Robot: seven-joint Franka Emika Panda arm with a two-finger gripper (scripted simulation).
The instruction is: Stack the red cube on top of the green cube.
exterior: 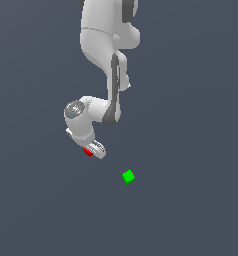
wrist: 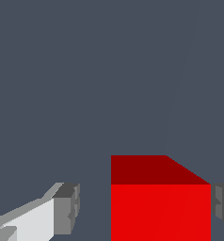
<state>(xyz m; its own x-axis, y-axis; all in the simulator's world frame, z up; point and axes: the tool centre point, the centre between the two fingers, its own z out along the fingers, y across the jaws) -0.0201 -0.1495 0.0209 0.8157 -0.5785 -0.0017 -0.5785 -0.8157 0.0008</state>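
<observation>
Exterior view shows the white robot arm (exterior: 103, 60) coming down from the upper middle of the frame and bending toward the lower left. Its gripper (exterior: 91, 150) sits a little left of the frame's centre, low over the dark grey floor (exterior: 191, 210). The red cube (exterior: 88, 152) appears only as a small red patch at the tip of the gripper, mostly covered by the white hand. The green cube (exterior: 128, 176) lies alone on the floor, lower and to the exterior view's right of the gripper, clearly apart from it and from the red cube.

Wrist view gives a closer look. The red cube (wrist: 161, 207) fills the lower right part of the picture, between the two fingers. One finger pad (wrist: 223, 207) seems to touch the cube's side at the right edge. The other pad (wrist: 67, 207), at the lower left, stands off from the cube with a strip of floor visible between them. So the jaws are spread apart and do not clamp the cube. The green cube is not seen in this view.
</observation>
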